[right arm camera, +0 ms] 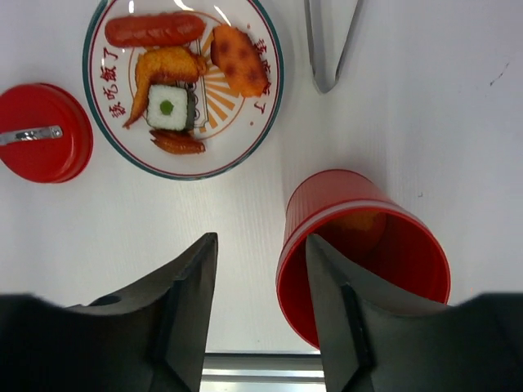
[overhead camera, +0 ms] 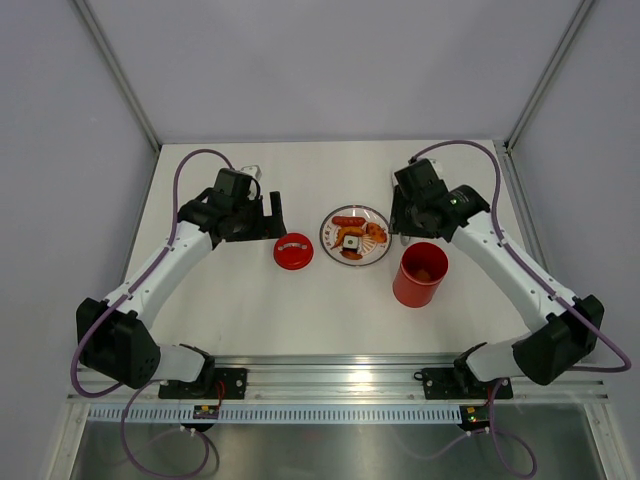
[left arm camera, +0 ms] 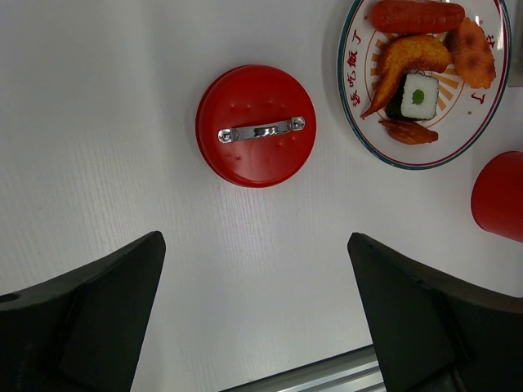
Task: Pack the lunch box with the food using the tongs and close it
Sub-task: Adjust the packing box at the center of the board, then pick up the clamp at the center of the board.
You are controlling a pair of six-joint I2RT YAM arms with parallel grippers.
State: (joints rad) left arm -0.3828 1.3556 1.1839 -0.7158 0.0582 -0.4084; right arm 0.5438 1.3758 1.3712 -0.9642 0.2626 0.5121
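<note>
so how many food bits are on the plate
5: sausage at far edge, fried wing and fried patty below it, rice roll in the middle, small brown bit nearest.

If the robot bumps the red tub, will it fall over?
Probably tippy: the lunch box stands taller than wide. It looks like light plastic, nearly empty, so it may slide easily. Tipped, it might roll, being round.

One plate (right arm camera: 237, 147). On the plate: one red sausage (right arm camera: 155, 28), three orange-brown fried pieces (right arm camera: 239, 61), one black-and-white roll (right arm camera: 170, 106). Left of the plate: one red lid (right arm camera: 45, 155). Right of the plate: one red tub (right arm camera: 319, 196) containing one orange piece (right arm camera: 359, 229), and one pair of tongs (right arm camera: 324, 82).
</note>
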